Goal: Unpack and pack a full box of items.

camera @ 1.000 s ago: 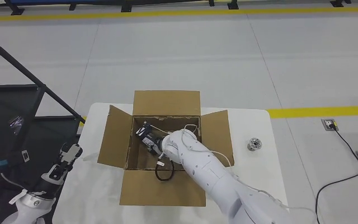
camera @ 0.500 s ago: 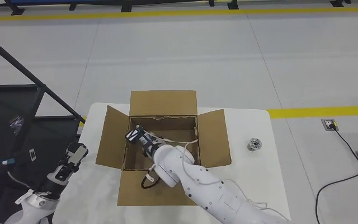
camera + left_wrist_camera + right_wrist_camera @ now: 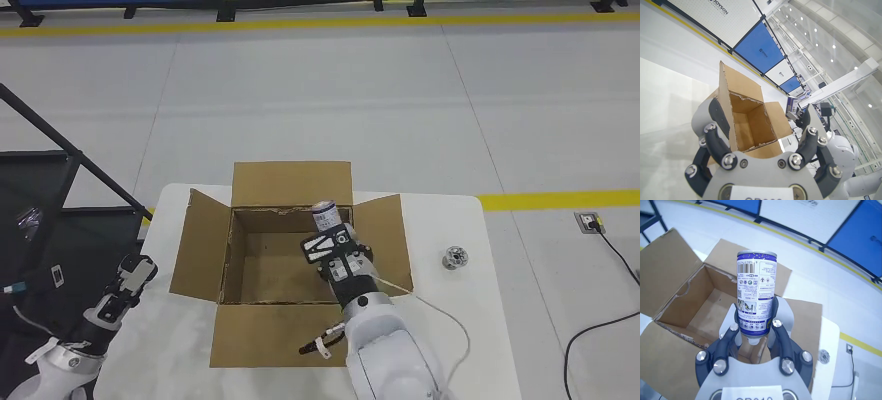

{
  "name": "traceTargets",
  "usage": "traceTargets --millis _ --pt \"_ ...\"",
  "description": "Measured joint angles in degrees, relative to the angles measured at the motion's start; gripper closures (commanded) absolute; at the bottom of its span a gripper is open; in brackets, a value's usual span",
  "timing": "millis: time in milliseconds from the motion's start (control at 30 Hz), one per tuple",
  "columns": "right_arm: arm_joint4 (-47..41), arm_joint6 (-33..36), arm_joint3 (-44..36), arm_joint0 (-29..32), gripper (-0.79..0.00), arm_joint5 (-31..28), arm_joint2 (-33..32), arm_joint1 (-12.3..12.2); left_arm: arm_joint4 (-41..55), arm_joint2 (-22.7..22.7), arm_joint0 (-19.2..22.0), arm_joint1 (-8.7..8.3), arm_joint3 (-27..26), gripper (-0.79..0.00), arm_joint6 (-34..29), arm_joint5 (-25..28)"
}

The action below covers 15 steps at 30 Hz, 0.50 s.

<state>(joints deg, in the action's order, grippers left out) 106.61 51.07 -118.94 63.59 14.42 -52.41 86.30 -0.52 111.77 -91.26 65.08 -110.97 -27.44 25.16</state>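
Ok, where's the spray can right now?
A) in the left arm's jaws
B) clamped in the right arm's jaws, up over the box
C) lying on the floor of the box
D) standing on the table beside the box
B: the right wrist view shows the spray can gripped near one end between the right arm's jaws, with the open box below it.

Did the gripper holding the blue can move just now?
Yes. The right gripper, shut on the can, has moved from the left side of the box across to its right wall.
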Motion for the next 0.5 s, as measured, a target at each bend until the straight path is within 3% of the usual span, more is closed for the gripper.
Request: traceTargets --millis 233,400,500 --pt "4.51 7.86 -13.01 10.9 0.0 4.12 -10.25 -0.72 0.23 -1.61 1.19 -0.2 0.74 -0.785 -1.24 -0.09" --pt "-6.59 10.39 -14.87 14.29 0.0 0.06 -22.13 -1.16 1.64 -2.32 2.32 -0.36 1.74 -0.785 -2.06 -0.06" --pt "-15.1 13.4 -12.74 14.67 0.0 -6.79 -29.33 -1.65 2.68 -2.47 3.03 -0.46 2.44 -0.785 -2.46 0.19"
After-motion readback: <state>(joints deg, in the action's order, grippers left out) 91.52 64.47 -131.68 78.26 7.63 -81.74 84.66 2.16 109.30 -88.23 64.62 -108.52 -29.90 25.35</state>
